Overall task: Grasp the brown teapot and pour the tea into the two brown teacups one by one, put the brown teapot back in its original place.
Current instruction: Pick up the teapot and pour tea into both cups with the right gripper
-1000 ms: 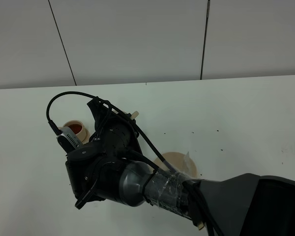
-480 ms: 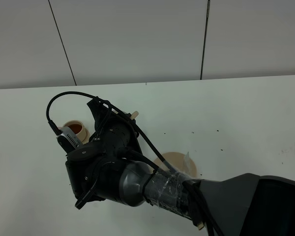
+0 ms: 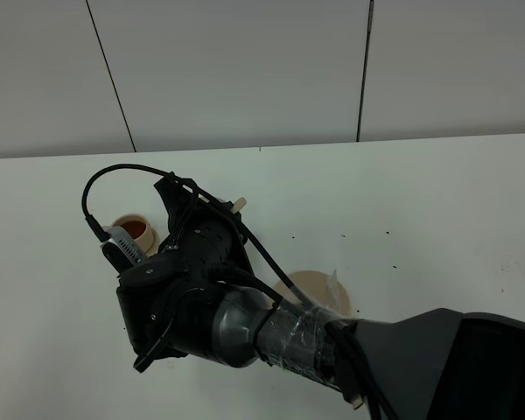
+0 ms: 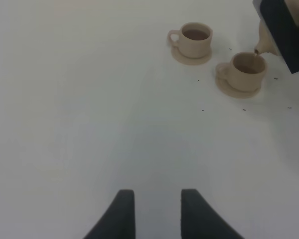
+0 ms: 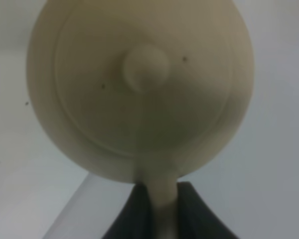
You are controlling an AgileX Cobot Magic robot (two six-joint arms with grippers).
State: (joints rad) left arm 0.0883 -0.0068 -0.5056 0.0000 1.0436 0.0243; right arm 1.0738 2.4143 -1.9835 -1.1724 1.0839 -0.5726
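The right gripper (image 5: 157, 199) is closed tight on the handle of the brown teapot (image 5: 139, 89), holding its spout over the nearer teacup (image 4: 246, 71) to pour, while the idle left gripper (image 4: 157, 211) stands open.

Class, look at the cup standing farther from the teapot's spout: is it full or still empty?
It holds tea. In the left wrist view the farther cup shows dark liquid below its rim; the overhead view shows reddish-brown liquid in it. How full it is cannot be told.
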